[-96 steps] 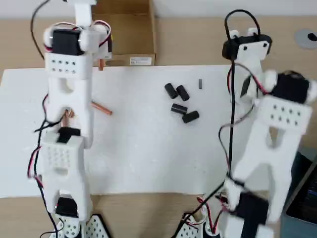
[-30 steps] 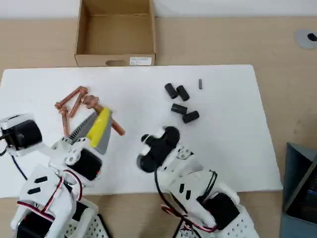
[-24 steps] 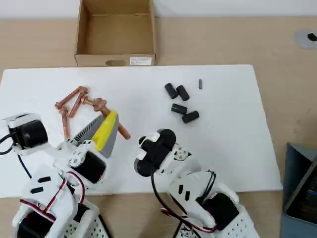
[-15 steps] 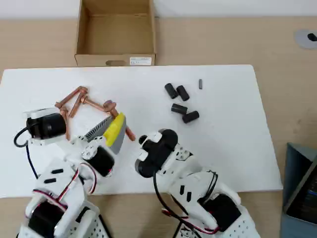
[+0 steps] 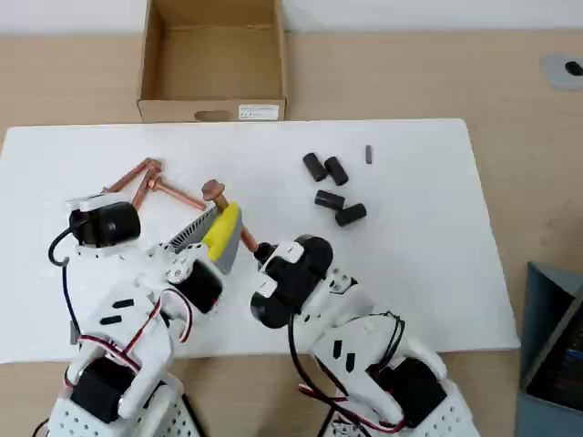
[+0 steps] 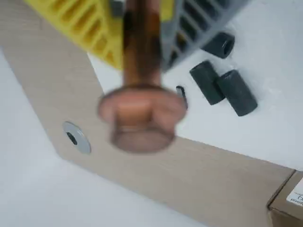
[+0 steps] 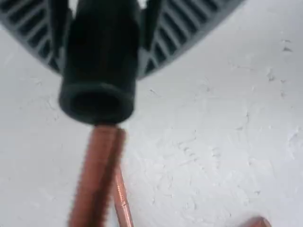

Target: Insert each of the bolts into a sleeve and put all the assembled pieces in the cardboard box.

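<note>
My left gripper (image 5: 221, 229), with one yellow and one grey finger, is shut on a copper bolt (image 5: 215, 191) whose head points toward the far side. In the left wrist view the bolt (image 6: 142, 113) sticks out between the fingers (image 6: 90, 28). My right gripper (image 7: 99, 66) is shut on a black sleeve (image 7: 97, 71). The bolt's threaded tip (image 7: 97, 175) touches the sleeve's mouth. The two grippers meet near the front middle of the white board (image 5: 410, 273). The open cardboard box (image 5: 214, 59) stands behind the board.
Several loose black sleeves (image 5: 332, 191) and a small dark pin (image 5: 368, 155) lie at the board's middle right. Loose copper bolts (image 5: 146, 180) lie at the left. A dark bin (image 5: 551, 346) stands at the right edge.
Both arms pulled back from their far reach to the board's front. Over the last second the left gripper carried its bolt rightward until its tip reached the sleeve in the right gripper.
</note>
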Motion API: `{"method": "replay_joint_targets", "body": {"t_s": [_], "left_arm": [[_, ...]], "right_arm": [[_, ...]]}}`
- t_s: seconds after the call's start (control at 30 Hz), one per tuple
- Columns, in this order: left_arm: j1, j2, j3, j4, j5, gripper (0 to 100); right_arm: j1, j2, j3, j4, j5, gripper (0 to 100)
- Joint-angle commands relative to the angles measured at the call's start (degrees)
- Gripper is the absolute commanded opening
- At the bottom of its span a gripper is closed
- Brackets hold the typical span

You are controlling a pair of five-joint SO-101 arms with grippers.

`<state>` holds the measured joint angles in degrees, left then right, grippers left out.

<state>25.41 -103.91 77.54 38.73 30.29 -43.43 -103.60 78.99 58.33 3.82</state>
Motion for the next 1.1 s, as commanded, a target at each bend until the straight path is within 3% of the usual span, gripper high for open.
{"method": "replay_joint_targets", "body": {"t_s": [0.0, 0.57, 0.87, 1.07], "left_arm": [[0.53, -0.4, -0.26, -1.32, 2.02, 0], [5.89, -0.4, -0.26, 1.58, 1.76, 0], [14.42, -0.4, -0.18, 8.26, -9.41, 0], [18.2, -0.4, 1.76, 11.16, -12.48, 0]], "right_arm": [[-0.75, -9.01, -3.47, -1.41, 0.0, 0.9], [-0.75, -9.01, -3.47, -1.23, 0.26, 0.9], [-0.75, -9.01, -3.47, -1.14, 0.26, 0.9], [-0.75, -9.01, -3.47, -1.14, 0.35, 0.9]]}}
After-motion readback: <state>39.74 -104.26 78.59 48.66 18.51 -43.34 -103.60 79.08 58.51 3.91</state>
